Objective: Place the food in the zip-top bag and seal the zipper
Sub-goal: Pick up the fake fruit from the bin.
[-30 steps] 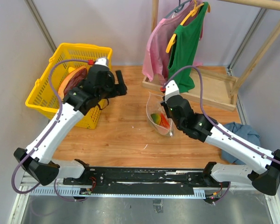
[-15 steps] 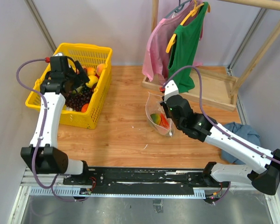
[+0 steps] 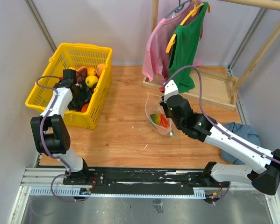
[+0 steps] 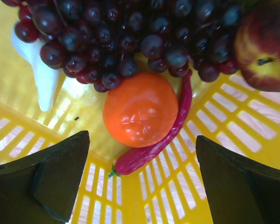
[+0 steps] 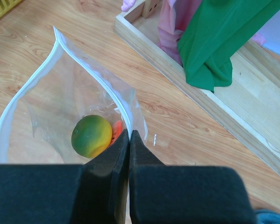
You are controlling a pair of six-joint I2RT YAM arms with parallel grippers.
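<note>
Bag (image 3: 154, 105) stands open on the table (image 3: 121, 137), right of centre. The right gripper (image 5: 129, 137) is closed on its rim, pinching the zipper (image 5: 112, 95). A green-yellow fruit (image 5: 91, 136) and something orange-red are already inside. The left gripper (image 4: 142, 156) is down in the yellow basket (image 3: 100, 51), jaws wide and empty, just over an orange (image 4: 140, 108) that lies by a red chili (image 4: 181, 114) and grapes (image 4: 121, 42). Step in hand: fetching the next piece. Next move probably calls for lowering, closing on the orange and carrying it to the bag mouth.

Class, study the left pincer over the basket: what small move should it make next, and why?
Probably lower the open left pincer straight down and close it on the orange. Its fingers stand either side of the orange in the yellow basket, while the shut right pincer holds the zip-top bag open. A red chili touches the orange.
</note>
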